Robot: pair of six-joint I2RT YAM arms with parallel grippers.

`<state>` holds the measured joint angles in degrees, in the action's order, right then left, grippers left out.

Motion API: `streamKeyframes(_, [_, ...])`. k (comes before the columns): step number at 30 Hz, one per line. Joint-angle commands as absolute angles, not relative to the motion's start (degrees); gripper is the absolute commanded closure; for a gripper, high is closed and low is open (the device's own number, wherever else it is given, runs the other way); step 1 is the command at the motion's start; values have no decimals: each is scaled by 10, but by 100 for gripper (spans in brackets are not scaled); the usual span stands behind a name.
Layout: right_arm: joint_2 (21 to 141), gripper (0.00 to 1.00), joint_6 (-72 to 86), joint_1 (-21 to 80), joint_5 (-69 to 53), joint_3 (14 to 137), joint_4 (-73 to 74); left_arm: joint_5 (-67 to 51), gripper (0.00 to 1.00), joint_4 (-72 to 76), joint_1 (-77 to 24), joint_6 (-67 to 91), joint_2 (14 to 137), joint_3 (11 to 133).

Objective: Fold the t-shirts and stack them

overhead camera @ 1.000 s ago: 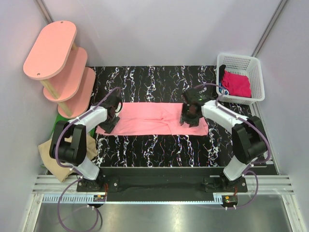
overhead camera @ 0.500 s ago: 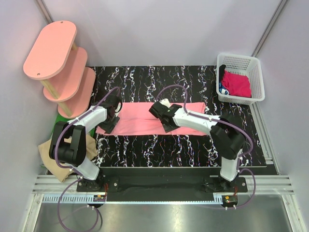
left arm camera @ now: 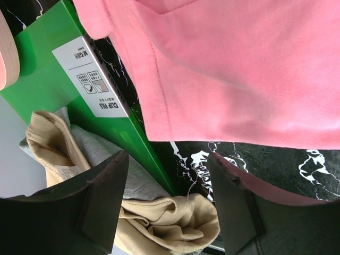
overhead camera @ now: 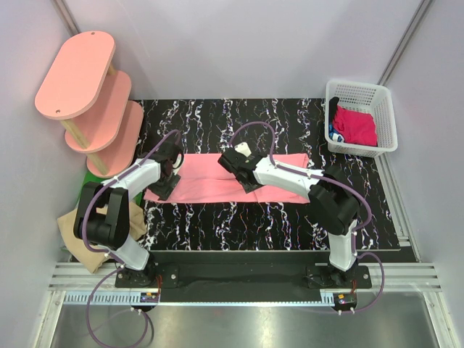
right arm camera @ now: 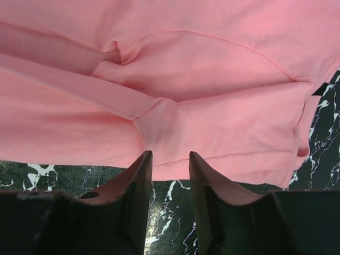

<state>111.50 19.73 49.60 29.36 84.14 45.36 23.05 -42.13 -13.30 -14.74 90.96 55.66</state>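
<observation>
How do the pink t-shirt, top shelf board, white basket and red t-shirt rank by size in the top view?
1. Pink t-shirt, largest.
2. Top shelf board and white basket look about alike; the board stands higher, nearer the camera, so unranked.
3. Red t-shirt in the basket, smallest.

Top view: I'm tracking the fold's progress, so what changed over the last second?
The right tool swung left from the right end of the pink t-shirt to about its middle, its arm now lying across the cloth. Nothing was visibly taken hold of or let go. The left tool stayed open at the left end, and the cloth lies flat as before.
</observation>
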Motion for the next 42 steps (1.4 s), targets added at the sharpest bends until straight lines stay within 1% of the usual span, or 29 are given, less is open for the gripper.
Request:
streamKeyframes(1, [1118,59,199,501,313,868,464,216,34,-403,-130,-147,907,554])
streamKeyframes(12, [1146,57,200,526,299,896,466,212,34,-395,-131,-145,911,548])
streamKeyframes(18, [1177,57,200,526,318,903,467,215,34,-394,-130,-149,905,545])
streamKeyframes(26, [1209,61,186,526,344,910,456,219,34,-395,-130,-153,895,540])
streamKeyframes(28, [1211,64,181,526,350,914,454,217,34,-395,-130,-154,895,538])
streamKeyframes(30, [1212,68,177,526,351,918,454,219,34,-394,-131,-154,896,536])
streamKeyframes(32, [1210,70,174,526,353,920,454,217,34,-394,-130,-154,896,535])
streamKeyframes(38, [1214,71,157,525,377,928,452,212,34,-395,-131,-154,896,535])
streamKeyframes(42, [1221,75,155,520,377,933,451,210,34,-396,-131,-154,894,533])
